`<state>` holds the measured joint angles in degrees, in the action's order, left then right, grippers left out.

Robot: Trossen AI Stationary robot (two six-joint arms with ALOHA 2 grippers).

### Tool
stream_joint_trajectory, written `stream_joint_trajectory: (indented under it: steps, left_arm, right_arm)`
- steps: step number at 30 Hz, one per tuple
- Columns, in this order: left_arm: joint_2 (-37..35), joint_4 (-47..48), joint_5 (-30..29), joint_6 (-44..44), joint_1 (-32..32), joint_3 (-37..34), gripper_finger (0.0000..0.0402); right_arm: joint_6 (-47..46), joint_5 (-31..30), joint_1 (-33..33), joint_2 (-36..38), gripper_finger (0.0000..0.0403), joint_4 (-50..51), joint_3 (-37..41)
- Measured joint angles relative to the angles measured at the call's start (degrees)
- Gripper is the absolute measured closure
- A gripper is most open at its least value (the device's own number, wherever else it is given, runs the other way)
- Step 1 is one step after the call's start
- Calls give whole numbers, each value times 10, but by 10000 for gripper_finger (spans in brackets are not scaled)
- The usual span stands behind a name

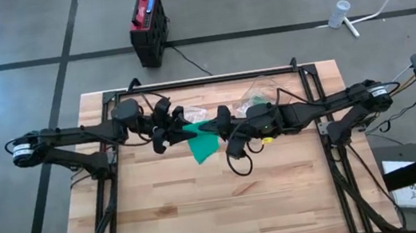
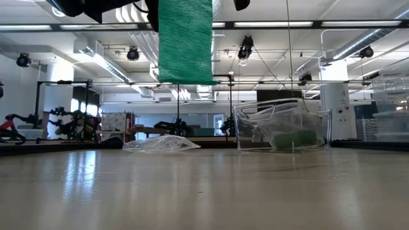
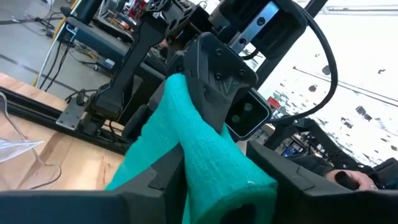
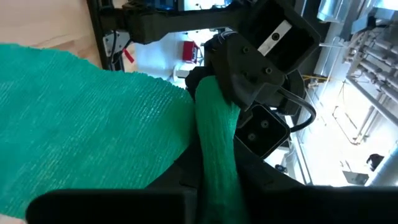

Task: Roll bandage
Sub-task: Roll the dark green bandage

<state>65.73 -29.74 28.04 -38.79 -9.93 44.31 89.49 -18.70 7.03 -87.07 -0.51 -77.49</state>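
Above mid-table, your right gripper [image 1: 221,123] pinches the green bandage [image 1: 202,141], its loose tail hanging. The left is part open around it; slip there and the roll unwinds.

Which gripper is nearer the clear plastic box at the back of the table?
Right. The right gripper is just in front of the clear plastic box, near mid-table. The left gripper is farther off, across the green bandage.

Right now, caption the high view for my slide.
The right gripper holds the green bandage above the table, the left part open around it.
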Motion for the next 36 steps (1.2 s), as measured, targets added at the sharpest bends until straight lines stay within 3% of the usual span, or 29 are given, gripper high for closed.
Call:
stream_joint_trajectory:
  steps: [9,16,20,29,36]
  left_arm:
    - [0,7,-2,5,0,0,331]
    - [0,-2,-6,10,0,0,379]
    - [-1,-2,-12,13,1,0,363]
    - [-1,7,-18,25,0,0,303]
    - [-26,34,-36,132,0,0,253]
  right_arm:
    - [-82,3,0,0,309,3,0]
    - [-117,-35,-1,0,264,7,0]
    - [-120,-38,-1,0,280,6,0]
    - [-105,-44,2,0,383,6,0]
    - [-148,-63,3,1,383,2,0]
